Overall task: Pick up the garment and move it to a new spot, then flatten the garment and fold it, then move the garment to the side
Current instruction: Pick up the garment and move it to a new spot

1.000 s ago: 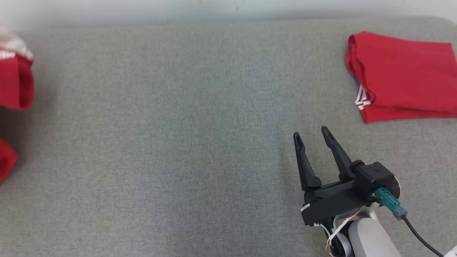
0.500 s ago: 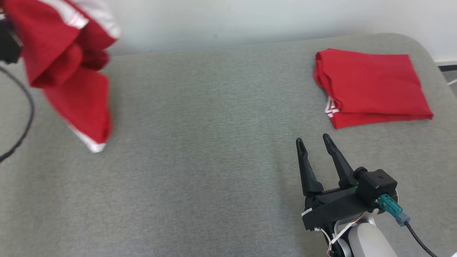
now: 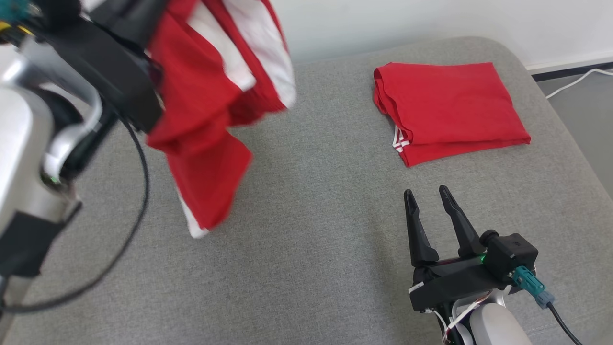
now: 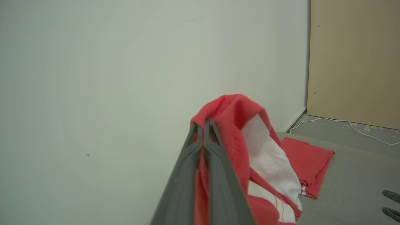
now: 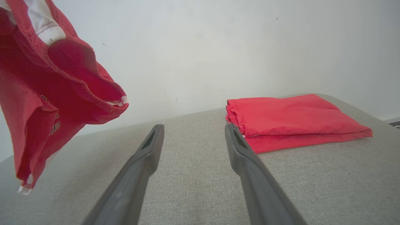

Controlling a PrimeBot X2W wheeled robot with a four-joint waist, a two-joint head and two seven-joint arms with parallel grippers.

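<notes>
The robot's left gripper (image 4: 201,123) has its two dark fingers clenched tight on a bunched fold of the crumpled red garment with white panels and stripes (image 3: 201,143). The garment hangs in the air from that grip above the left part of the grey woven padded surface (image 3: 306,225). Its lowest white-edged corner dangles close to the cloth below, though the pictures do not settle whether it touches. The right gripper (image 3: 426,190) sits low at the near right with its fingers spread apart and nothing between them, pointing across bare grey fabric. Beyond it, at the far right of the surface, a second red garment folded into a neat rectangle (image 3: 450,105) lies flat, with a bit of white striping showing at its near left corner. It is well apart from the hanging piece. By the look of things the task is in its first step. The garment is picked up and off the surface, but not yet laid down in a new spot. The open middle of the surface looks the likely place for it. Laying it out, flattening it, folding it and shifting it to the side all remain to be done, and the free right gripper will probably be needed to spread the cloth.
</notes>
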